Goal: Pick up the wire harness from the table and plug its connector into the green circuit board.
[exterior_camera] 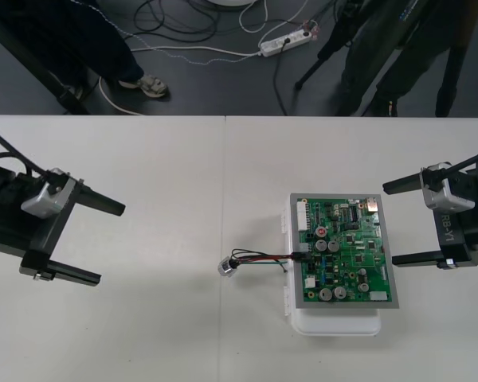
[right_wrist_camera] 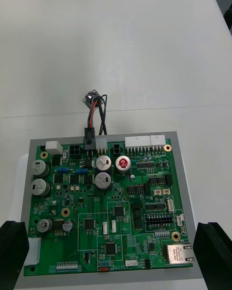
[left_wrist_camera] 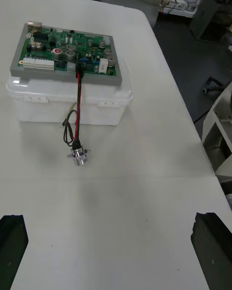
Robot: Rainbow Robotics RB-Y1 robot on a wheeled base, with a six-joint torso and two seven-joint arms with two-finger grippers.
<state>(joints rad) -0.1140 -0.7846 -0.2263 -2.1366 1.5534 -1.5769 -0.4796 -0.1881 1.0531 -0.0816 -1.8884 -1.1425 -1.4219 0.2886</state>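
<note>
The green circuit board (exterior_camera: 346, 251) sits on its white base (exterior_camera: 334, 325) on the right half of the light table (exterior_camera: 143, 159). The wire harness (exterior_camera: 263, 257) is joined to the board: its small black plug (right_wrist_camera: 90, 137) stands seated in a connector on the board's edge that faces the table's middle, just beside a white header. In the left wrist view the plug (left_wrist_camera: 79, 67) sits on top of that same edge. From the plug the thin red, black and green wires (right_wrist_camera: 98, 116) run off the board and hang down past the wall of the base (left_wrist_camera: 67, 104). They loop slightly before they end at the round metal socket (exterior_camera: 227, 267). The socket lies on the table near the base, with its flange against the surface (left_wrist_camera: 79, 157).

Neither gripper touches the harness or the board. The left gripper (exterior_camera: 111, 244) hovers over the left side of the table, well apart from the socket. Its 2 black fingers (left_wrist_camera: 12, 244) stand spread wide with nothing between them. The right gripper (exterior_camera: 389, 224) hangs just beside the board's right edge. Its 2 fingers (right_wrist_camera: 215, 253) are also parted wide, 1 at each near corner of the board, and they hold nothing.
</note>
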